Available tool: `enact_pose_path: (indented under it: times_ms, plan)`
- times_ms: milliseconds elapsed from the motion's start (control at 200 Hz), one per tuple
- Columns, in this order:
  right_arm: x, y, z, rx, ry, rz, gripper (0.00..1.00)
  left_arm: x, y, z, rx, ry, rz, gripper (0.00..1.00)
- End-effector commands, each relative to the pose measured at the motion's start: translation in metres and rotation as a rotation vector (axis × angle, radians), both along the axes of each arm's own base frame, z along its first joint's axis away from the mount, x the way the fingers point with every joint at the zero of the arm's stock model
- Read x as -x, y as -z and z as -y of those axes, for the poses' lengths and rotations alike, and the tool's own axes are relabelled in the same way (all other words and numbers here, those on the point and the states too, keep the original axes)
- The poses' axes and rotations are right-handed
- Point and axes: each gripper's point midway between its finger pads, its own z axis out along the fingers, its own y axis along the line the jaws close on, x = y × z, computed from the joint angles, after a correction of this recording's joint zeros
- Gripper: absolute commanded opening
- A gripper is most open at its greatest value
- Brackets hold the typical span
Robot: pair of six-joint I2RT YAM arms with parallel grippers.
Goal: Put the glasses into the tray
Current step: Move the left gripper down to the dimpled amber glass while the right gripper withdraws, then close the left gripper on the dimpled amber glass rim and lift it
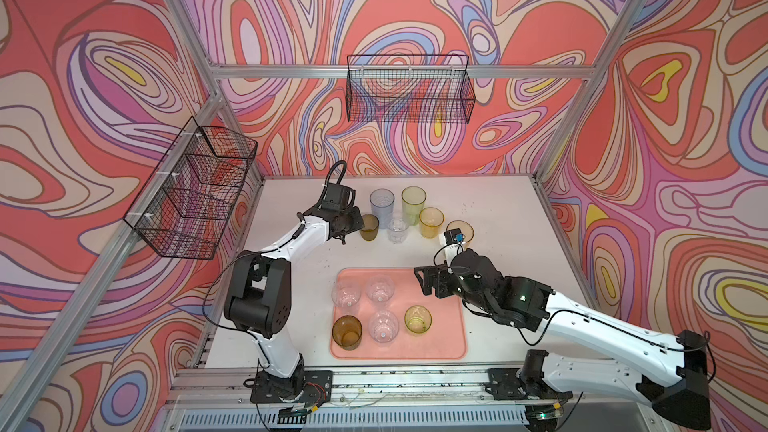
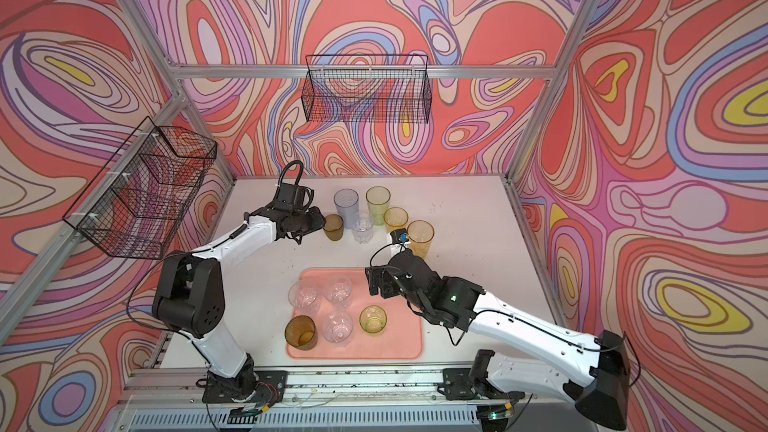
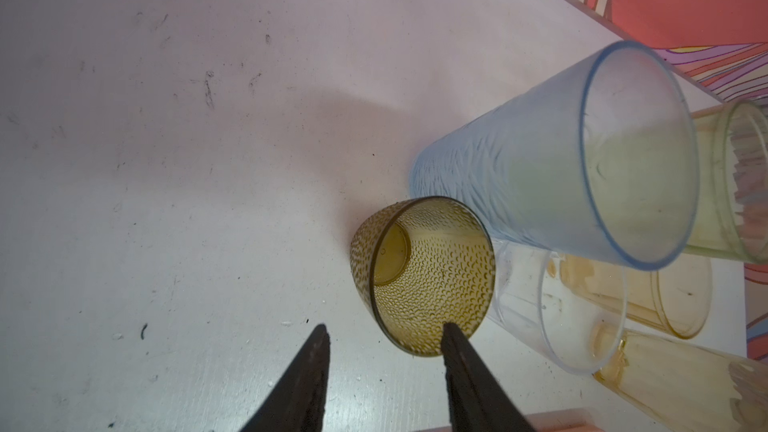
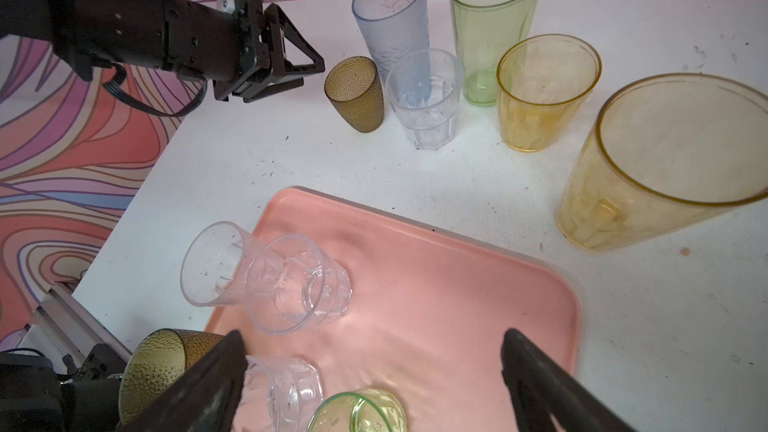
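A: Left hand (image 3: pixel 385 327)?
B: Part-open at the short brown dimpled see-through tumbler (image 3: pixel 424 276) — upright on the white counter (image 3: pixel 166 160), not gripped.
A: Right hand (image 4: pixel 372 333)?
B: Spread wide, empty — above the salmon-pink rectangular tray (image 4: pixel 457 284).

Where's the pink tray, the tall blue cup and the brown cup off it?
pink tray (image 1: pixel 446 338): in a top view, bare floor
tall blue cup (image 1: pixel 380 211): in a top view, front wall
brown cup off the tray (image 3: pixel 432 284): left wrist view, dimpled wall

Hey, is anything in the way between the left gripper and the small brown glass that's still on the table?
Nothing visible. The left gripper faces the brown glass with only an open gap between them. The clear glass and blue tumbler stand on the glass's other side, away from the gripper.
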Motion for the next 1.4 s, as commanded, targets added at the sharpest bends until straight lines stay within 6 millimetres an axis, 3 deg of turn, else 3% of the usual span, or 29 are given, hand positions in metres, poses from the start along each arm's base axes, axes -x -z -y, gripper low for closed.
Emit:
enact_pose_path:
  times_ms: [0,215,351,536,721,826,952,1202,1397]
  plan:
    - [-0.004,-0.008,0.001,-0.002,0.010,0.023,0.98,-0.012,0.014,0.000,-0.020,-0.002,-0.020,0.43]
    - [-0.003,-0.004,0.005,0.001,0.038,-0.005,0.98,-0.022,0.026,0.005,-0.024,0.017,-0.045,0.33]
    - [-0.001,-0.008,0.006,-0.021,0.036,-0.002,0.99,-0.027,0.031,-0.009,-0.124,-0.001,-0.052,0.23]
    - [0.001,-0.009,0.010,-0.023,0.049,-0.006,0.98,-0.031,0.042,-0.009,-0.146,0.008,-0.074,0.22]
    - [0.000,-0.009,0.015,-0.021,0.071,-0.006,0.98,-0.033,0.049,-0.010,-0.166,0.021,-0.103,0.14]
    - [-0.001,-0.010,0.019,-0.033,0.093,0.001,0.98,-0.032,0.047,-0.009,-0.165,0.028,-0.102,0.12]
    - [-0.001,-0.011,0.020,-0.067,0.103,0.005,0.98,-0.028,0.046,-0.010,-0.162,0.024,-0.100,0.00]
    - [0.003,-0.010,0.017,-0.127,0.098,0.000,0.98,-0.013,0.044,-0.014,-0.155,0.016,-0.106,0.00]
    - [0.004,-0.001,0.022,-0.108,0.107,-0.011,0.98,-0.003,0.028,-0.019,-0.155,0.003,-0.076,0.00]
